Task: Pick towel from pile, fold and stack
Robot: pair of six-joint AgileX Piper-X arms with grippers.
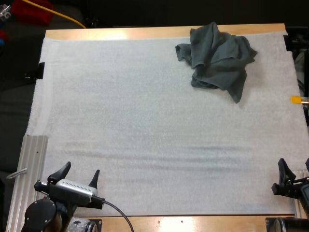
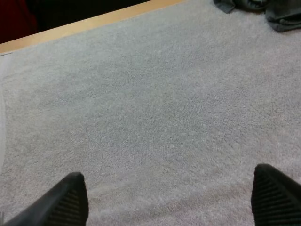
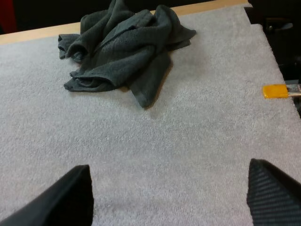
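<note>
Both grippers are released: your left gripper and your right gripper each hold their two black fingers spread wide, clear of any thing.

The towel, dark grey-green, lies crumpled in one heap on the white mat, near the bench's far right corner. Its upper folds reach almost to the mat's far edge, where the wooden rim shows, and one loose corner trails toward the near side. From the right wrist view you can see the towel bunched in thick rolls, with one flap lying flat on the mat toward the right gripper. Bare mat stretches from the heap to both grippers, so the way to it lies open to you.

A ribbed metal strip runs along the bench's left edge at the near left corner, just beside your left arm.

Your left arm comes in at the near left corner, its gripper pointing forward over the mat, well apart from the towel. In the left wrist view the left gripper hangs over bare mat, with the towel's edge far off by the far side. Your right arm comes in at the near right corner, its gripper facing up the right side toward the heap.
</note>
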